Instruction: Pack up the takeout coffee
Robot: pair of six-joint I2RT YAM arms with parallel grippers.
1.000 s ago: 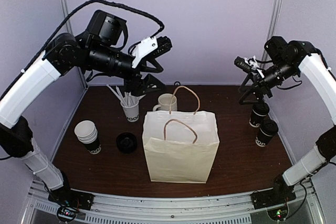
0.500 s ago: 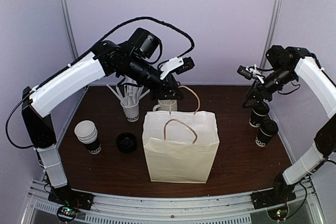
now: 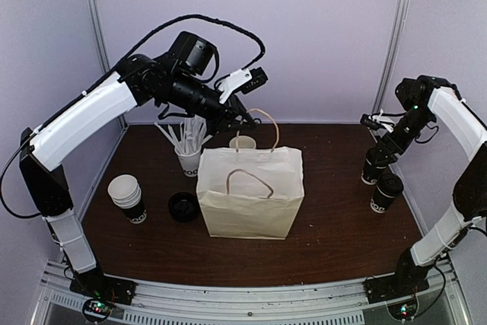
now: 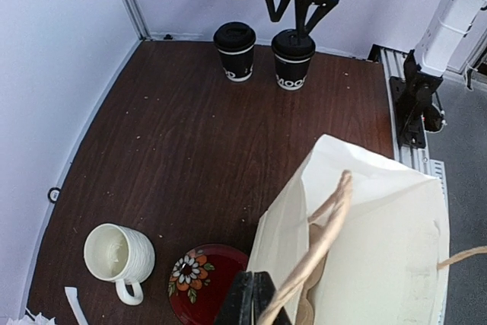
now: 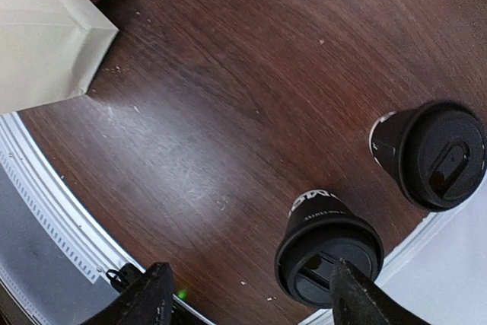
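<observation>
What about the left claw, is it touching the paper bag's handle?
Touching. The left wrist view shows the left claw shut on the paper bag's handle.

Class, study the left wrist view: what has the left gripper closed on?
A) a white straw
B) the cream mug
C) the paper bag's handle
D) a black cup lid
C: the left gripper is pinched shut on the paper bag's handle, well apart from the mug.

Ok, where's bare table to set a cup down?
Bare table between the paper bag and the two lidded cups, and along the front edge. Crowded left: straw cup, stacked cups, loose lid; mug behind the bag.
</observation>
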